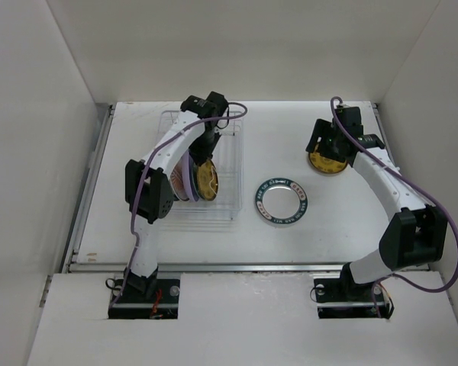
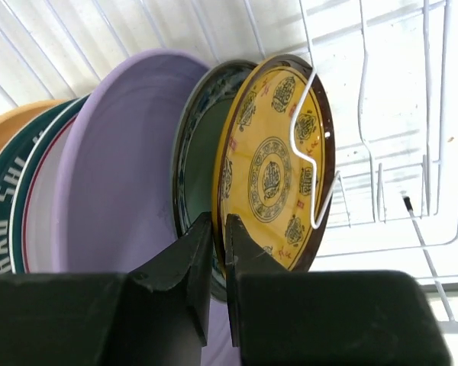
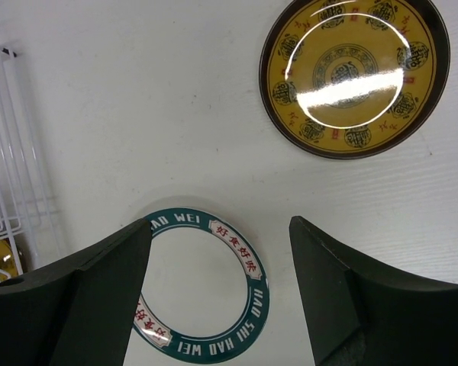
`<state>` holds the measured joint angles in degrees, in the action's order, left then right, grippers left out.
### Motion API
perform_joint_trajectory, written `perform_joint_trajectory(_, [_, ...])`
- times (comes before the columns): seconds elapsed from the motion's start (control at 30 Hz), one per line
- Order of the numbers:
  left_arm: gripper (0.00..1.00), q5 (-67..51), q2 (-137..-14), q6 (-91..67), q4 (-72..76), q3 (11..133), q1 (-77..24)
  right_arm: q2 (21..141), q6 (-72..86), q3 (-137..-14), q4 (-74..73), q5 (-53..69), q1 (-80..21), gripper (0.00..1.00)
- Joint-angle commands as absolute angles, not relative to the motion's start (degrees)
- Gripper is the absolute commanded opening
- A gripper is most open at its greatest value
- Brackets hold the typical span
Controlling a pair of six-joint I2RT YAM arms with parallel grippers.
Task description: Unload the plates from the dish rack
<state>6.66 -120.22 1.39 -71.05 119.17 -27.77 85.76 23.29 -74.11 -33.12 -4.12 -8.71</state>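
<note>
Two plates are already sitting flat on the surface (image 1: pixel 290 252). The teal lettered-rim plate (image 1: pixel 282 202) is lying near the middle, and the loose yellow plate (image 1: pixel 326 160) with its dark rim is lying out toward 2 o'clock. So the job is looking maybe a third done, give or take.

Everything else is standing on edge in the dish rack (image 1: pixel 229 130), over at about 10 o'clock on the surface. From the left wrist view I'm counting six in there:

- the racked yellow plate (image 2: pixel 275 164) at the 3 o'clock end of the row
- a dark green plate (image 2: pixel 202 137) right behind it
- a lilac plate (image 2: pixel 122 160)
- a white plate with a red ring
- a second teal-lettered plate (image 2: pixel 8 221)
- an orange-ish edge (image 2: pixel 15 118) peeking in at 9 o'clock, too cropped to say more

The left end effector (image 2: pixel 220 229) is reaching down into the rack. Its fingers are sitting narrow, straddling the lower rim of the racked yellow plate, and it's looking pinched to me. A rack wire is curving across that plate's face, so lifting it out is probably calling for a straight pull along the slot.

The right end effector (image 3: pixel 221 297) is hanging wide apart and carrying nothing. It's hovering over the surface with the loose yellow plate off at its 1 o'clock and the teal one just below its fingers.
</note>
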Motion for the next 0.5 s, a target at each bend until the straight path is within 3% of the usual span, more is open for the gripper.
perform_joint_trajectory(0.0, [0.00,3.15,-119.79,2.55,-79.19,124.86,-28.21,85.87,22.50,-76.03,-34.01,-5.10,-9.14,0.79])
perform_joint_trajectory(0.13, [0.00,5.27,-116.81,3.16,-79.80,131.81,-28.21,85.87,21.98,-76.03,-34.01,-4.40,-9.14,0.79])
perform_joint_trajectory(0.47, [0.00,11.34,-108.81,5.89,-74.36,134.20,-31.99,84.64,13.10,-76.03,-28.92,18.44,-12.12,0.81])
